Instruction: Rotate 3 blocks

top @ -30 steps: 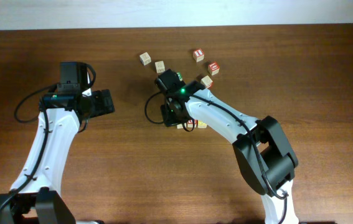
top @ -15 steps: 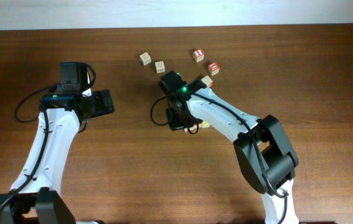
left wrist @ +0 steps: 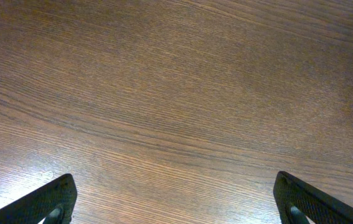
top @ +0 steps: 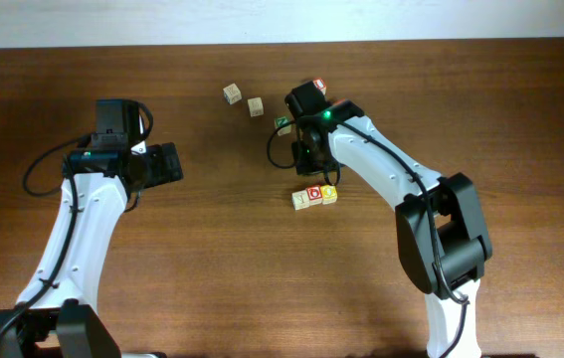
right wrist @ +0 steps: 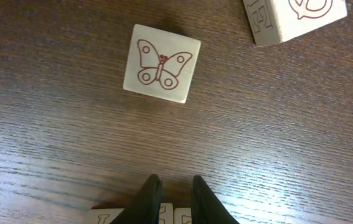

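**Three letter blocks point(top: 314, 196) in a row on the bench point(top: 520, 119)**

Overhead view. The three blocks lie side by side and touching, near the middle of the bench. A pale wood block point(top: 301, 200) is at the picture's left end of the row. A red-faced block point(top: 314, 195) with a ring-like letter is in the middle, and a yellow-faced block point(top: 328, 193) is at the right end. The marks on the outer two are too small to read. The right arm point(top: 381, 169) reaches over the bench just beyond the row, and its body hides its own fingertips. A green-faced cube point(top: 282, 123) lies just beside the wrist. A red-faced cube point(top: 319, 86) shows only as a corner behind it. One pale cube point(top: 232, 93) and a second pale cube point(top: 255, 105) lie farther left.

Right wrist view. The right hand point(right wrist: 175, 186) has its fingers close together with a narrow gap and nothing between them. Pale cube tops point(right wrist: 104, 216) are cut off by the bottom edge. A butterfly cube point(right wrist: 162, 63) lies whole ahead of the fingers. A corner cube point(right wrist: 297, 18) is cropped at the upper right. Which overhead cubes these are cannot be told.

Left wrist view. The left hand point(left wrist: 173, 186) is spread wide and holds nothing. Only its fingertips show in the lower corners, over bare wood well apart from the row.
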Motion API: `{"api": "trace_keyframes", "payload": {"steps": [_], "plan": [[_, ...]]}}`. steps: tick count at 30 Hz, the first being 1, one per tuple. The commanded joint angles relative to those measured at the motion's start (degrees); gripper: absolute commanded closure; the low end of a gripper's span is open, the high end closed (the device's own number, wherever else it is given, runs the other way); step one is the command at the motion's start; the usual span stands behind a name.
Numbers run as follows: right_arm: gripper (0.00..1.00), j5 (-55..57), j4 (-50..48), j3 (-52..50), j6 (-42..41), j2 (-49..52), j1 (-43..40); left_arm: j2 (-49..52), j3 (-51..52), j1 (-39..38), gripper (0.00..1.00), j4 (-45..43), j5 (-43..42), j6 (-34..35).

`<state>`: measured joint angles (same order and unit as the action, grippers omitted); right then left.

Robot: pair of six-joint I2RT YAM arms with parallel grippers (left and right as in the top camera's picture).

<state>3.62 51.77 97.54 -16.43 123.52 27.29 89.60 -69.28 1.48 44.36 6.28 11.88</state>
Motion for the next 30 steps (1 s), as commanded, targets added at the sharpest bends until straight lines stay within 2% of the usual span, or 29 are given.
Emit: {"api": "trace_keyframes", "payload": {"steps": [1, 2, 4, 23, 25, 27, 30], "plan": [[0.85, -0.6, -0.2, -0.5, 0.1, 1.4, 0.0, 0.2, -1.0, 0.0, 0.01, -0.1, 0.4, 0.9], [0.89, -1.5, -0.1, -0.5, 0.1, 2.5, 0.1, 0.2, -1.0, 0.0, 0.01, -0.1, 0.5, 0.9], [0.90, -3.0, 0.0, -0.6, 0.1, 3.5, 0.1, 0.2, -1.0, 0.0, 0.01, -0.1, 0.5, 0.9], [0.90, -3.6, 5.7, -0.6, -2.0, 3.5, 0.1, 0.2, -1.0, 0.0, 0.01, -0.1, 0.5, 0.9], [0.89, -3.6, 5.0, -0.6, -2.0, 3.5, 0.1, 0.2, -1.0, 0.0, 0.01, -0.1, 0.5, 0.9], [0.81, -3.6, 4.4, 0.6, -2.0, 3.5, -0.2, 0.2, -1.0, 0.0, 0.01, -0.1, 0.5, 0.9], [0.81, -3.7, 10.5, 7.6, -2.0, 3.5, -1.6, 0.2, -1.0, 0.0, 0.01, -0.1, 0.5, 0.9]]}}
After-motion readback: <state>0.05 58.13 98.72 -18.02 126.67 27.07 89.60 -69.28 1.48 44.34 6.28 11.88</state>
